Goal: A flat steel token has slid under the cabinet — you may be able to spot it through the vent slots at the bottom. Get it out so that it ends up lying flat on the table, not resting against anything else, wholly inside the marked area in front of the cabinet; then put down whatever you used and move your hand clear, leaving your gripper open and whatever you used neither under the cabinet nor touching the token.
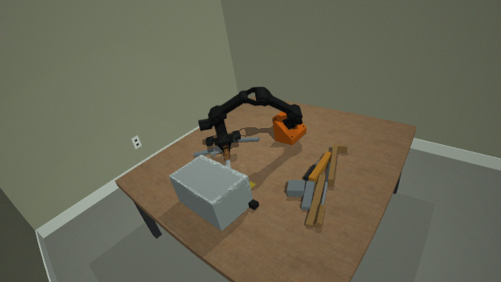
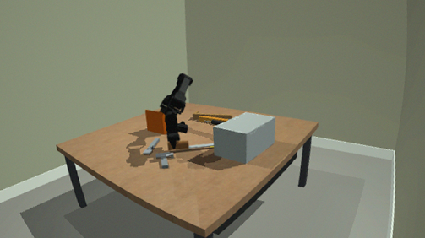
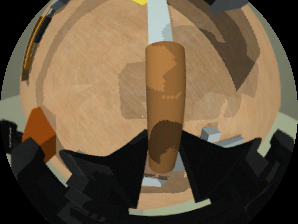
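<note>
My gripper (image 1: 225,147) (image 2: 173,145) (image 3: 161,132) is shut on the brown handle (image 1: 227,154) (image 2: 180,145) (image 3: 165,90) of a tool, low over the table. Its pale flat blade (image 1: 228,164) (image 2: 201,146) (image 3: 159,22) points toward the grey cabinet (image 1: 211,178) (image 2: 229,143); whether the tip is under it cannot be told. A yellow patch, seemingly part of the marked area, shows beside the cabinet (image 1: 249,185) and at the top of the wrist view (image 3: 140,1); most is hidden. The token and vent slots are not visible.
Grey pieces (image 1: 248,139) (image 2: 151,146) lie near the gripper. The orange arm base (image 1: 289,134) (image 2: 156,121) (image 3: 41,131) stands behind. A black cube (image 1: 254,204) is beside the cabinet. An orange bar (image 1: 320,166), a grey block (image 1: 296,188) and several long pieces lie across the table.
</note>
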Controlling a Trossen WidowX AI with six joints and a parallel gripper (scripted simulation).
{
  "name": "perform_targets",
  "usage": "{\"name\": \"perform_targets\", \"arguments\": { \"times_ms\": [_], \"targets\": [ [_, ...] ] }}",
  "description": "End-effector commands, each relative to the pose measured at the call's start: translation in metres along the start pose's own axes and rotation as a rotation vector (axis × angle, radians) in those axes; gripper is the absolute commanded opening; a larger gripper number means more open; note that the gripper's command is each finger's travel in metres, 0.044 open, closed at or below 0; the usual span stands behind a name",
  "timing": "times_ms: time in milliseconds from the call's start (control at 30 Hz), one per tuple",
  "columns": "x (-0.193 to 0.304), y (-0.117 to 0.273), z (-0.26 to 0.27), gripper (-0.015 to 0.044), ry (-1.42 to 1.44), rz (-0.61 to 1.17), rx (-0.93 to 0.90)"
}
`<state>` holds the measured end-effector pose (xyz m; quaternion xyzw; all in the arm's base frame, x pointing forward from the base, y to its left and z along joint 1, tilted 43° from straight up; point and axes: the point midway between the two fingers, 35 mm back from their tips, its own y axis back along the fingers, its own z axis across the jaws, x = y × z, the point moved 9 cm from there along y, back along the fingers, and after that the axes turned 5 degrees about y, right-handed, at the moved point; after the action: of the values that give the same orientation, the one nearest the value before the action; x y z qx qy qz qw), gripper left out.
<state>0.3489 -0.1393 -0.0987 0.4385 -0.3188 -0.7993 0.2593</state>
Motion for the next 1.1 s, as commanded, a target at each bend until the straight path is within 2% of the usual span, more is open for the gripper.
{"name": "perform_targets", "arguments": {
  "times_ms": [0,167,400,433,533,633,1067],
  "targets": [
    [0.002,0.004,-0.004,0.0000,0.007,-0.008,0.020],
    [0.004,-0.002,-0.005,0.0000,0.008,-0.008,0.020],
    [0.004,-0.011,-0.003,0.0184,0.002,0.002,-0.008],
    [0.004,-0.011,-0.003,0.0200,0.002,0.002,-0.008],
    [0.004,-0.010,-0.003,0.0200,0.002,0.002,-0.007],
    [0.005,-0.010,-0.002,0.0270,0.002,-0.002,0.002],
    [0.006,-0.015,0.000,0.0270,0.007,-0.009,0.020]
  ]
}}
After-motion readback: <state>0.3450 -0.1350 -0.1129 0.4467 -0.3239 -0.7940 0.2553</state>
